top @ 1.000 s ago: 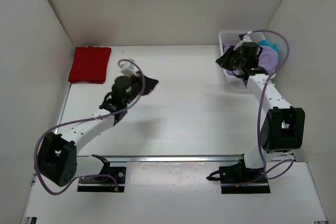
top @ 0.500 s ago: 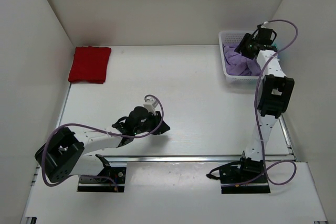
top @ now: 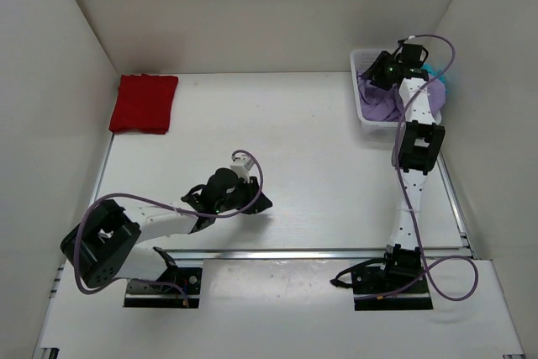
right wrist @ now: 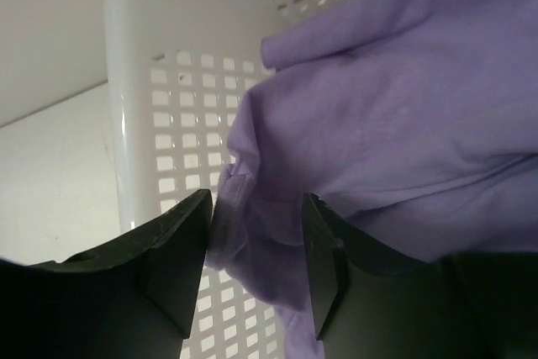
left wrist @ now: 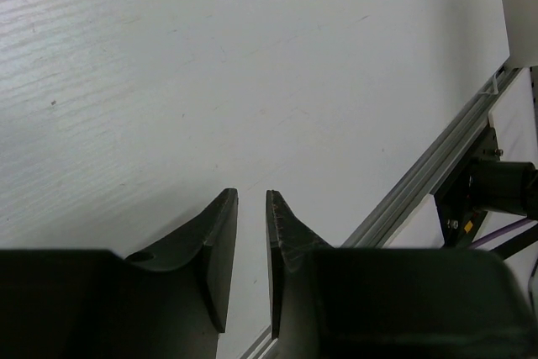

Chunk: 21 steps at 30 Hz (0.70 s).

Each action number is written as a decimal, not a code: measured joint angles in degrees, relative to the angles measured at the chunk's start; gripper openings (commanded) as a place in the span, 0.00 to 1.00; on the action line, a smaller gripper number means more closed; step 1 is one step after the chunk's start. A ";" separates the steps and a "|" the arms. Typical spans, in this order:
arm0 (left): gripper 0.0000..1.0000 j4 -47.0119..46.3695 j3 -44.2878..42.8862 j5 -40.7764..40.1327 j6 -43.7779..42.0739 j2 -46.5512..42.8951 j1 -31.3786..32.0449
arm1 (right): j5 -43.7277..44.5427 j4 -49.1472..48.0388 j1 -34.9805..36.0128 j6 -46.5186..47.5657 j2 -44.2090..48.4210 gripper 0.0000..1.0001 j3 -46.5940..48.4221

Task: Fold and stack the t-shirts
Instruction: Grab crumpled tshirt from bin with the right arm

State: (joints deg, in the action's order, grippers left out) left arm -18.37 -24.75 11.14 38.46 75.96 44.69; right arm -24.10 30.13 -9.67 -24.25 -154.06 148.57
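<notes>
A folded red t-shirt (top: 143,103) lies flat at the table's far left. A crumpled lavender t-shirt (top: 378,103) (right wrist: 395,107) fills the white mesh basket (top: 362,60) (right wrist: 160,81) at the far right. A strip of teal t-shirt (top: 439,76) shows behind it. My right gripper (top: 376,71) (right wrist: 256,197) is open inside the basket. A hanging fold of lavender cloth lies between its fingers, unpinched. My left gripper (top: 261,204) (left wrist: 252,195) hovers low over bare table near the front middle. Its jaws stand a narrow gap apart with nothing between them.
White walls close in the table on the left, back and right. A metal rail (left wrist: 437,174) (top: 294,252) runs along the front edge, just in front of my left gripper. The arm bases sit in front of it.
My left arm pulled back from beside the red t-shirt to the front middle and its jaws parted slightly. My right gripper opened and shifted within the basket, where the lavender cloth has settled.
</notes>
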 measured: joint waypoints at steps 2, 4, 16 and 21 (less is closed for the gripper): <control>0.31 -0.39 -0.11 0.07 0.15 0.98 0.02 | -1.55 0.79 0.02 -0.46 -0.44 0.42 0.02; 0.30 -0.55 -0.11 0.22 0.35 2.16 0.07 | -2.62 1.42 0.28 -0.81 -0.59 0.28 0.02; 0.32 1.01 -1.77 1.57 0.72 2.67 -1.62 | -2.43 6.99 0.28 -1.09 4.52 0.00 4.26; 0.33 1.86 -5.33 2.43 0.57 -0.59 -6.71 | -3.50 8.81 0.85 -1.03 17.31 0.01 4.26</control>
State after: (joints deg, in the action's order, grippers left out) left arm -16.51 -30.09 13.56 39.03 75.37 37.98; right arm -27.59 38.94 -8.82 -25.28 -136.75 152.83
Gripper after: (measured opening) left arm 0.330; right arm 0.031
